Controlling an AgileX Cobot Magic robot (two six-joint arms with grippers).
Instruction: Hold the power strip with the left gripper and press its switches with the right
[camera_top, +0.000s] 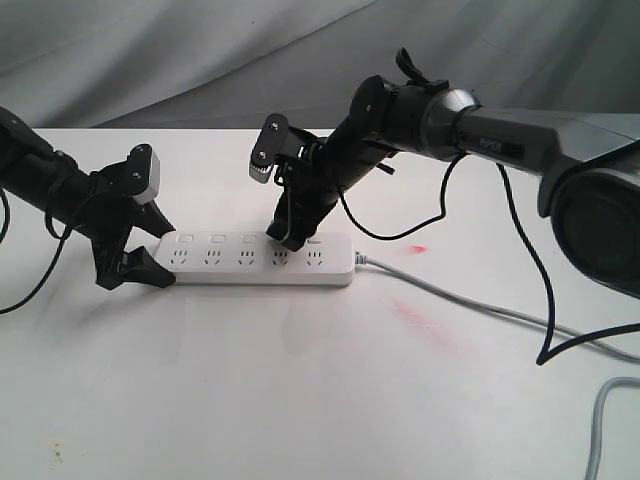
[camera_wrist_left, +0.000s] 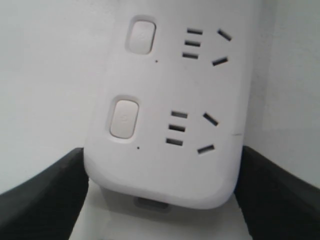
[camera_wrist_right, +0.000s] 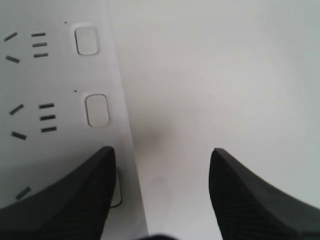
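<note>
The white power strip (camera_top: 255, 258) lies flat on the table, its grey cord (camera_top: 470, 302) running off to the right. My left gripper (camera_top: 155, 255) grips the strip's left end; in the left wrist view its black fingers (camera_wrist_left: 45, 195) press both long sides of the power strip (camera_wrist_left: 165, 165), by two switches (camera_wrist_left: 124, 118). My right gripper (camera_top: 290, 240) points down at the fourth switch from the left. In the right wrist view this gripper (camera_wrist_right: 162, 151) is open. One finger (camera_wrist_right: 75, 200) sits on a half-hidden switch (camera_wrist_right: 118, 192); the other hangs over bare table.
The strip rests on a white table (camera_top: 300, 400) with a grey cloth (camera_top: 150, 50) behind. A black cable (camera_top: 530, 260) loops from the right arm. A grey cable (camera_top: 600, 420) lies at the front right. Red light spots (camera_top: 418, 247) mark the table beside the strip.
</note>
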